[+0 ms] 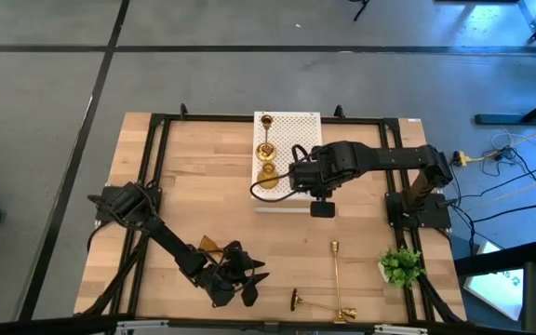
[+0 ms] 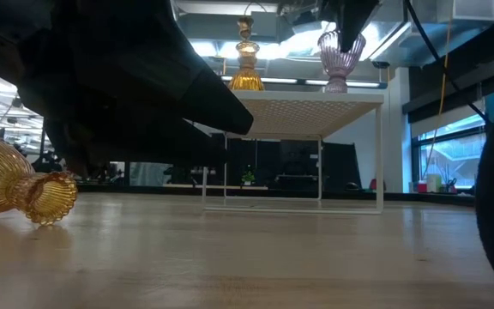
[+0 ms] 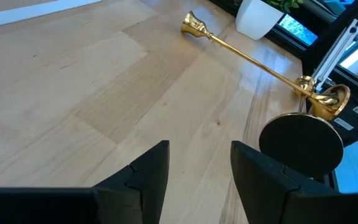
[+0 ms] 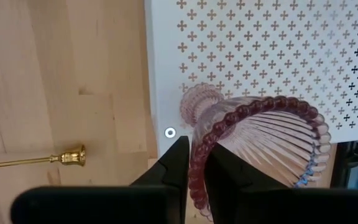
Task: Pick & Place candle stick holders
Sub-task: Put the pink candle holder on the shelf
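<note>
Purple holder (image 4: 253, 149) (rim-pinched) over white box (image 4: 260, 43)

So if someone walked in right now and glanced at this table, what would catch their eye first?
Probably the right gripper, pinching the beaded rim of a pinkish-purple glass holder standing on the white perforated box, beside an amber glass holder and a brass candlestick. Next, the two long brass candlesticks lying flat near the table's front edge, close to the open left gripper and a small green plant.

Right gripper (image 1: 298, 174) over the white box (image 1: 291, 130) (near edge).
</note>
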Motion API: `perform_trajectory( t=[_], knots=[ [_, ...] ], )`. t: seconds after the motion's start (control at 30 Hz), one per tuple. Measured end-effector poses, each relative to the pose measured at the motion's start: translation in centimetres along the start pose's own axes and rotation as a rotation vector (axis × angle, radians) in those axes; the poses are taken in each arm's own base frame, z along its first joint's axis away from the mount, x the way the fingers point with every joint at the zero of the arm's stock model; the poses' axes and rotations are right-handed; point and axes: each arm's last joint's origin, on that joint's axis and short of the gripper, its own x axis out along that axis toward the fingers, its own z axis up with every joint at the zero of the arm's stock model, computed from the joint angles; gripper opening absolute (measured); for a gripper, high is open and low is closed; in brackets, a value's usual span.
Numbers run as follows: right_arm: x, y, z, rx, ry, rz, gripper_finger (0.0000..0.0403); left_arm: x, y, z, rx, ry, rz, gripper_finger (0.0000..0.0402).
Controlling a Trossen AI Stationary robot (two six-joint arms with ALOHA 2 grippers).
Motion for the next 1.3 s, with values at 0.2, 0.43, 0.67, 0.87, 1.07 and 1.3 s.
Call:
perform_trajectory(
  t=[0.2, 0.43, 0.67, 0.87, 1.07, 1.3],
  knots=[
    [0.0, 0.0, 0.0, -0.007, 0.000, 0.000, 0.0084, 0.0, 0.0, 0.0, 0.000, 0.000, 0.000, 0.0166],
    [0.0, -0.1, 0.0, -0.007, -0.007, -0.049, 0.0142, 0.0, 0.0, 0.0, 0.001, 0.000, 0.000, 0.0166],
    [-0.3, -0.3, 0.2, -0.011, -0.028, -0.072, 0.0160, 0.0, 0.0, 0.0, 0.002, 0.000, 0.000, 0.0166],
    [-0.3, -0.2, 0.7, -0.007, -0.079, -0.056, 0.0160, 0.0, 0.0, 0.0, 0.005, 0.000, 0.000, 0.0166],
    [-0.4, 0.0, 1.1, -0.008, -0.120, -0.025, 0.0160, 0.0, 0.0, 0.0, 0.005, 0.001, -0.001, 0.0166],
    [-0.4, 0.0, 1.3, -0.028, -0.140, -0.025, 0.0160, 0.0, 0.0, 0.0, 0.006, 0.001, -0.001, 0.0166]
  ],
)
